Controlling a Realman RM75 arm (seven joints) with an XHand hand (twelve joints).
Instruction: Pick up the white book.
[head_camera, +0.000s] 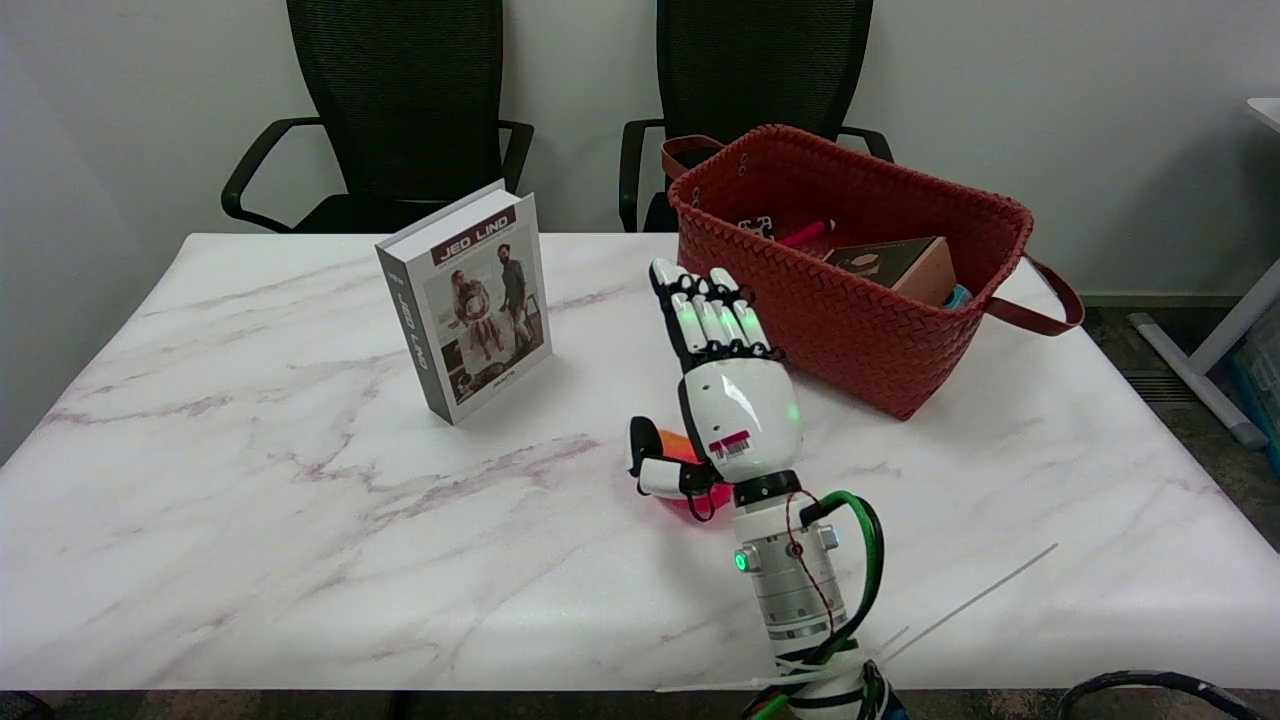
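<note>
The white book (470, 303) stands upright on the marble table (250, 480), left of centre, its photo cover turned toward the near right and its spine toward the near left. My right hand (715, 390) hovers to the right of the book, well apart from it, between the book and the basket. Its fingers are stretched out flat and pointing away across the table, thumb spread to the left, with nothing held.
A woven red-brown basket (860, 300) with handles stands at the back right, holding a brown box and small items. A small orange-pink object (690, 480) lies on the table under my wrist. Two black chairs (400, 110) stand behind the table.
</note>
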